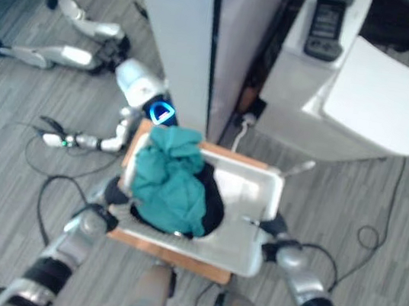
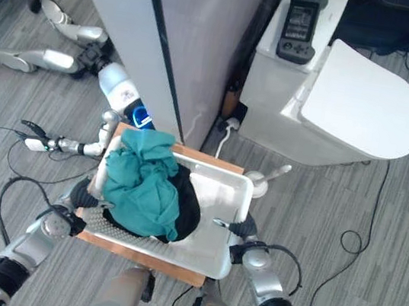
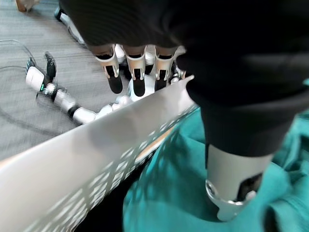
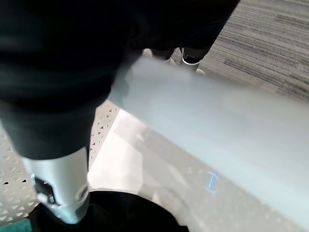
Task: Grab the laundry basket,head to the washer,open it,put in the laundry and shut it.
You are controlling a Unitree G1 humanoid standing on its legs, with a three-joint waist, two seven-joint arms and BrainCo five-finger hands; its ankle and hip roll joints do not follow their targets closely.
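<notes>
White laundry basket at frame centre, left hand and right hand open over opposite rims, teal laundry hiding dark cloth, washer upper right.

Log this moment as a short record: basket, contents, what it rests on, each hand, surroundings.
basket: white laundry basket, perforated walls
contents: teal garment heaped over black clothing
support: wooden board under the basket
left hand: left hand over the basket's left rim, fingers outside, thumb inside
right hand: right hand over the right rim
surroundings: white appliance ahead; another robot lying on the floor
</notes>
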